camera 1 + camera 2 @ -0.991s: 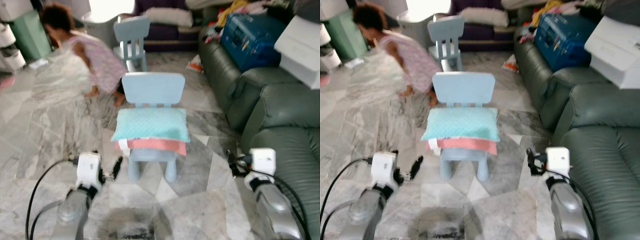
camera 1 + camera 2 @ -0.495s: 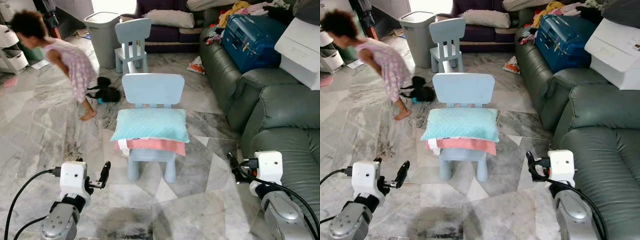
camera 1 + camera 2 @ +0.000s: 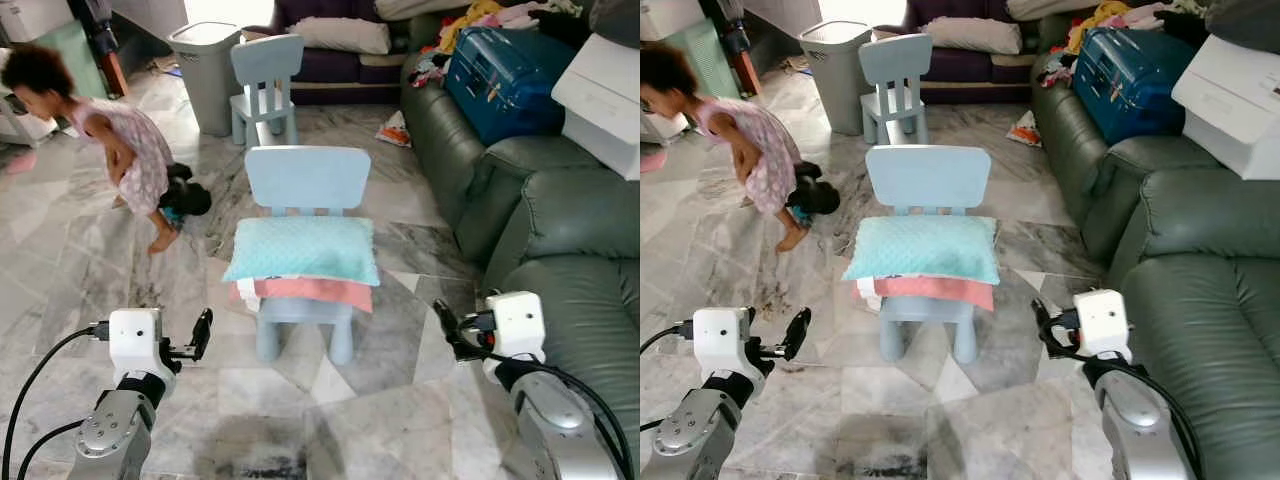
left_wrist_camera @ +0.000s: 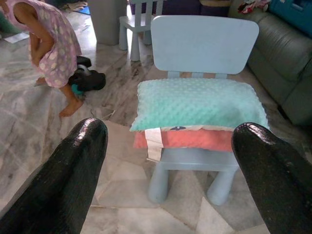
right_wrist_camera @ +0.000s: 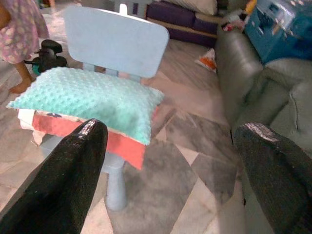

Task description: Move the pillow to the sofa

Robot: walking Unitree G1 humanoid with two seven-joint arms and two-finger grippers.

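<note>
Place: a lived-in home living room, seen from where I stand.
Floor: grey-veined marble tiles (image 3: pixel 90 260).
Seating: a dark green leather sofa (image 3: pixel 560 215) on my right, a purple couch (image 3: pixel 330 60) at the far wall.
Children's things: two small pale-blue chairs (image 3: pixel 305 185) (image 3: pixel 264 75), and a child (image 3: pixel 125 160) bending nearby.
Clutter: a blue suitcase (image 3: pixel 500 75) and clothes piled on the sofa, a grey bin (image 3: pixel 205 65).

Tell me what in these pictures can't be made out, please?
- Pink pillow: mostly covered by the teal pillow, left eye view.
- Chair seat: hidden under both pillows.
- White box: cut off by the right eye view's edge.
- Dark thing on the floor: partly behind the person, too small to identify.
</note>
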